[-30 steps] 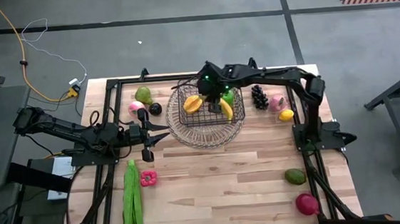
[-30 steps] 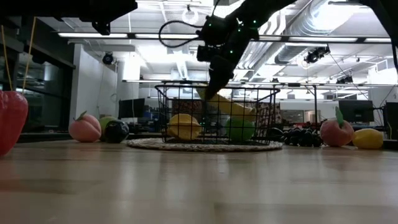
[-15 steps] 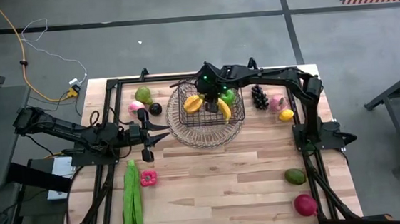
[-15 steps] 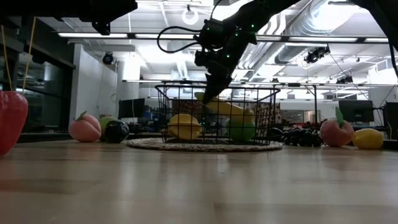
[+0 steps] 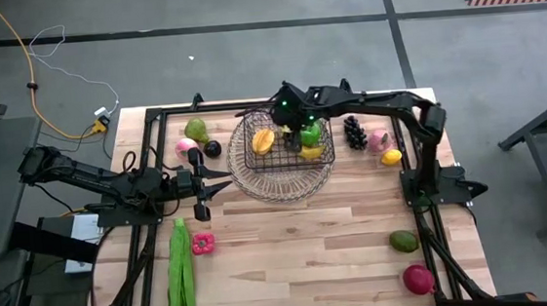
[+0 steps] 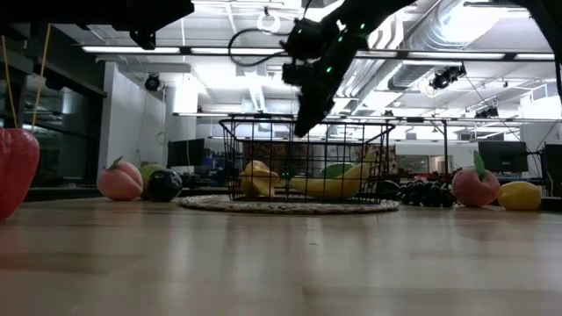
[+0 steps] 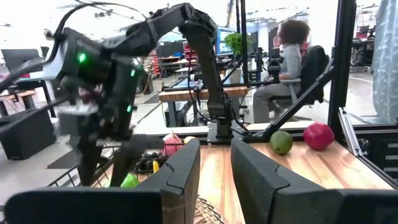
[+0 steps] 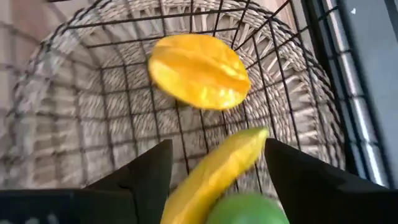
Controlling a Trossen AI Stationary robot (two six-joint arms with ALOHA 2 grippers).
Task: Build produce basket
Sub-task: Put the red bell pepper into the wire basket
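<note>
My right claw [image 6: 301,125] hangs above the basket [image 5: 285,159], just over its dark rim, with the fingers [image 8: 146,177] spread apart and nothing between them. Below it the banana [image 8: 217,171] lies loose in the basket, beside the yellow-orange fruit [image 8: 198,71] and a green fruit [image 8: 249,210] on the woven bottom. In the level view across the counter [image 5: 310,248] the banana rests low behind the wire mesh.

My left claw [image 5: 225,185] waits on the left side of the counter, just beside the basket's woven edge, its fingers [image 7: 183,168] held a narrow gap apart and gripping nothing.

Outside the basket, the long green pods [image 5: 179,270] and a pink piece [image 5: 202,243] lie near the front left. Dark grapes [image 5: 354,132], a pink fruit and a lemon [image 5: 391,157] sit just right of the basket.
</note>
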